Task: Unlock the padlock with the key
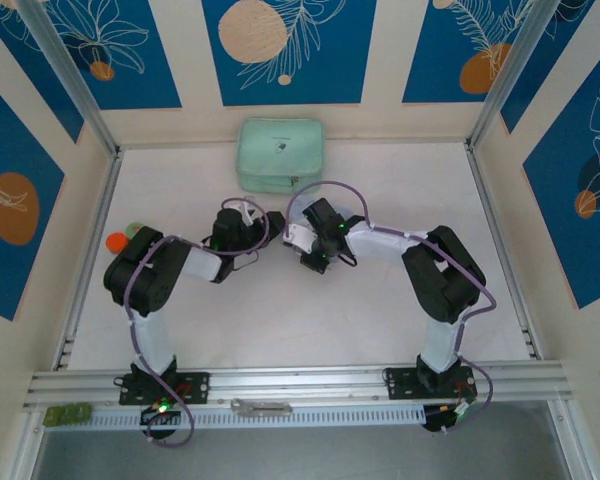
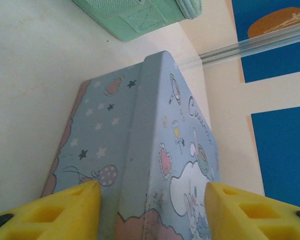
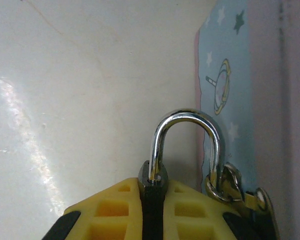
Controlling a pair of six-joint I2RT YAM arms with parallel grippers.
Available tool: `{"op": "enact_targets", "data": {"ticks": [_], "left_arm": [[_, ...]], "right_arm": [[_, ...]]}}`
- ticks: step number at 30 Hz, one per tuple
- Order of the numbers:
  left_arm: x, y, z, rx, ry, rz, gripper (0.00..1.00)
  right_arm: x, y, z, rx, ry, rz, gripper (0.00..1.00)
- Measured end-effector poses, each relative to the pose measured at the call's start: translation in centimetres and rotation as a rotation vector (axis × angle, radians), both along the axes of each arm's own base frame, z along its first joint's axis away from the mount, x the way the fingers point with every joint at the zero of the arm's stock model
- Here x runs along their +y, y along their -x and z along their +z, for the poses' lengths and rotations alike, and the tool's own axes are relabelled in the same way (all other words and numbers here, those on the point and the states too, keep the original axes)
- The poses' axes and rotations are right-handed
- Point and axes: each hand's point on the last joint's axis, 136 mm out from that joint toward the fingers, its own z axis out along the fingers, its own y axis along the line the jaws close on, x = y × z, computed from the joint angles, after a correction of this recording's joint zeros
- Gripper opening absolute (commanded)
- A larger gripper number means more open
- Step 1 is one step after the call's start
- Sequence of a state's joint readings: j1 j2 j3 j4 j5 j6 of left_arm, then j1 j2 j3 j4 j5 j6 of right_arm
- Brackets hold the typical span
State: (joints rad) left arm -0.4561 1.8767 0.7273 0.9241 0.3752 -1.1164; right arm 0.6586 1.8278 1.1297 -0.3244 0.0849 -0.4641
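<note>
So, we're clamping one leg of the padlock's shackle tight in the right tool (image 3: pixel 154 195), with the shackle poking up right beside the blue tin (image 2: pixel 140 130). What looks like the key (image 3: pixel 232 186) is dangling on its ring off the shackle. The left tool (image 2: pixel 152 205) is open in front of the tin, so it's not squeezing. We're thinking: hold the lock steady and free the key first.

Middle of the table (image 1: pixel 310 330) is pretty jammed: the left arm (image 1: pixel 150 280) and right arm (image 1: pixel 440 275) meet there. The light-blue tin (image 2: pixel 140 150) sits beyond the open left jaws, with the padlock (image 3: pixel 185 116) shackle just beside its wall. A mint-green pouch (image 1: pixel 280 155) blocks far centre, but the near middle and right side are wide open.
</note>
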Motion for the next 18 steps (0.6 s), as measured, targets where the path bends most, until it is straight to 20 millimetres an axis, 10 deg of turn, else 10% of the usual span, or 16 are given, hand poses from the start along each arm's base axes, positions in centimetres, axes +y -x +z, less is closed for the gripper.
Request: {"op": "enact_targets", "data": {"ticks": [18], "left_arm": [[2.9,4.4,1.6,0.028,-0.008,-0.026,0.67]], "right_arm": [[1.7,-1.3,1.7,-0.058,-0.143,-0.008,0.0]]}}
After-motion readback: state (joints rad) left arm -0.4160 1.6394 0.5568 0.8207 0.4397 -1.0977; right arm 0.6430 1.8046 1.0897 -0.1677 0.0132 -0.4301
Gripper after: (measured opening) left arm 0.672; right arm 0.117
